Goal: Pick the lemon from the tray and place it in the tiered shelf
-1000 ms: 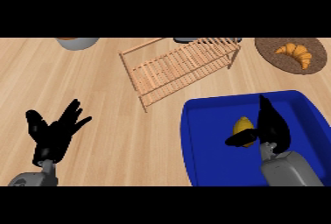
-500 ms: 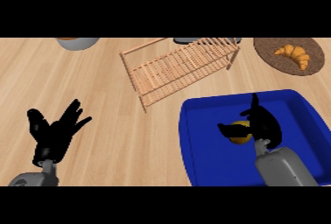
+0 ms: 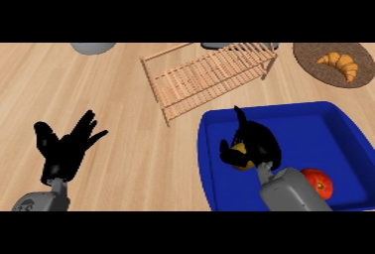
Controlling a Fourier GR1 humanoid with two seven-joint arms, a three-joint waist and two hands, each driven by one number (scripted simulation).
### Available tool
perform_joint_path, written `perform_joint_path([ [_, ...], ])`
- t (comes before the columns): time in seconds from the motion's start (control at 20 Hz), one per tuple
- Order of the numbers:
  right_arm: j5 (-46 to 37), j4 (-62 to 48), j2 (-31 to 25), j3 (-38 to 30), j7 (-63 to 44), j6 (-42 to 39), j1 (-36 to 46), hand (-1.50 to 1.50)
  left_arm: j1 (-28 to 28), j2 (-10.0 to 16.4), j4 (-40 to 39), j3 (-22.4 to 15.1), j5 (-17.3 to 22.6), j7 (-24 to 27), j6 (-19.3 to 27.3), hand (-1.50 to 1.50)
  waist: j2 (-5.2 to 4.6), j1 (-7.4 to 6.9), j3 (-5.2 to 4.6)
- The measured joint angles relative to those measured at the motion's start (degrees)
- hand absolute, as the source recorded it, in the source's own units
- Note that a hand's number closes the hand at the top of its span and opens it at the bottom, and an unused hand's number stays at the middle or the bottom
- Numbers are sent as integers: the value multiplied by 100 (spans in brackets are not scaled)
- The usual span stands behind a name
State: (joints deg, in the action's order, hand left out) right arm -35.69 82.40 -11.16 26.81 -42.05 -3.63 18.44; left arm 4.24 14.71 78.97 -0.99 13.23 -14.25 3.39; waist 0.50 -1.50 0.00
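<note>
- My right hand (image 3: 256, 139): inside the blue tray (image 3: 322, 126), over its left half, fingers and thumb curled round the lemon (image 3: 240, 162).
- Lemon: in the tray, mostly hidden under my right hand; only a yellow patch shows below the fingers. Whether it touches the tray floor, I cannot tell.
- Red tomato (image 3: 319, 182): in the tray's near right corner, just beside my right forearm.
- Tiered shelf (image 3: 212, 74): wooden slats, on the counter beyond the tray's far left corner.
- My left hand (image 3: 66, 146): open at lower left, fingers spread and pointing up, holding nothing.
- Brown round plate (image 3: 309, 73): top right, bearing a croissant (image 3: 341, 63).
- Grey bowl (image 3: 92, 47): top left edge.
</note>
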Motion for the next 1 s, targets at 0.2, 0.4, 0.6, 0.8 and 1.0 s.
perform_joint_path([
  [0.2,204,340,165,928,913,-786,252,150,42,-40,-10,-58,-4,8,-32,0,-18,-86,9],
  [0.4,452,1163,219,1235,1378,-1182,310,150,-37,6,-39,45,-47,4,47,0,-1,62,36],
  [0.6,622,2351,138,1051,1329,-1383,380,150,-104,62,-49,134,-21,16,2,0,18,170,44],
  [0.8,737,3496,242,643,670,-1583,627,150,-180,30,31,162,-30,27,43,0,25,210,39],
  [1.0,1127,4250,323,-136,-200,-2013,1209,150,-207,9,91,147,-38,-11,29,0,19,206,34],
])
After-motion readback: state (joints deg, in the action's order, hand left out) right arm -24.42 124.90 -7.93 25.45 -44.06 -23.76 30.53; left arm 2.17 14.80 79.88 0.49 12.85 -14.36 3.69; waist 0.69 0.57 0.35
